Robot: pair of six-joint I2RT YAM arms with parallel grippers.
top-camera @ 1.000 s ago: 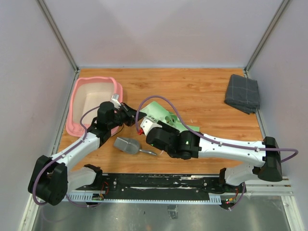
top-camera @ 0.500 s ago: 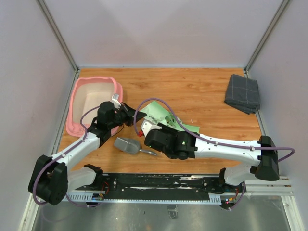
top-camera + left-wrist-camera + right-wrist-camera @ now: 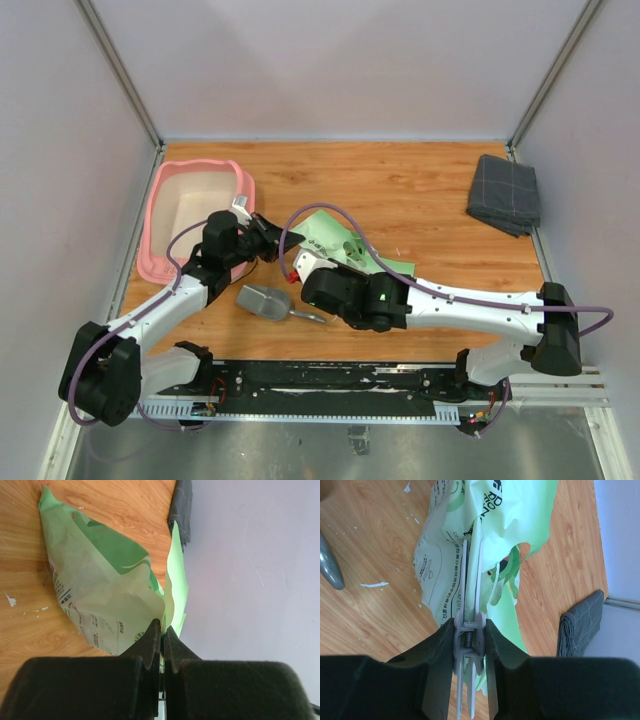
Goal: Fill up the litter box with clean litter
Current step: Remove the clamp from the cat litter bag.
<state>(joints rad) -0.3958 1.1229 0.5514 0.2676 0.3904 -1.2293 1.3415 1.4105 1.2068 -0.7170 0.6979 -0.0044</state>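
Note:
The pink litter box [image 3: 152, 225], cream inside, sits at the far left. No clean litter shows. A light green printed bag [image 3: 345, 245] lies mid-table. My left gripper [image 3: 270, 232] is shut on the bag's thin upper edge, seen up close in the left wrist view as the bag [image 3: 100, 590] pinched in the gripper [image 3: 161, 625]. My right gripper [image 3: 298, 260] meets the bag from the near side. In the right wrist view the gripper [image 3: 470, 625] presses both sides of a pale grey spring clip [image 3: 458, 640] clamped on the bag [image 3: 480, 540].
A grey metal scoop [image 3: 265, 301] lies on the wood in front of the bag, its handle at the left edge of the right wrist view [image 3: 330, 565]. A folded grey cloth [image 3: 505, 195] rests at the far right by the wall. Small pale flecks dot the wood.
My right gripper has narrowed onto the grey clip, and its arm shifted slightly left. The left arm and bag have held still.

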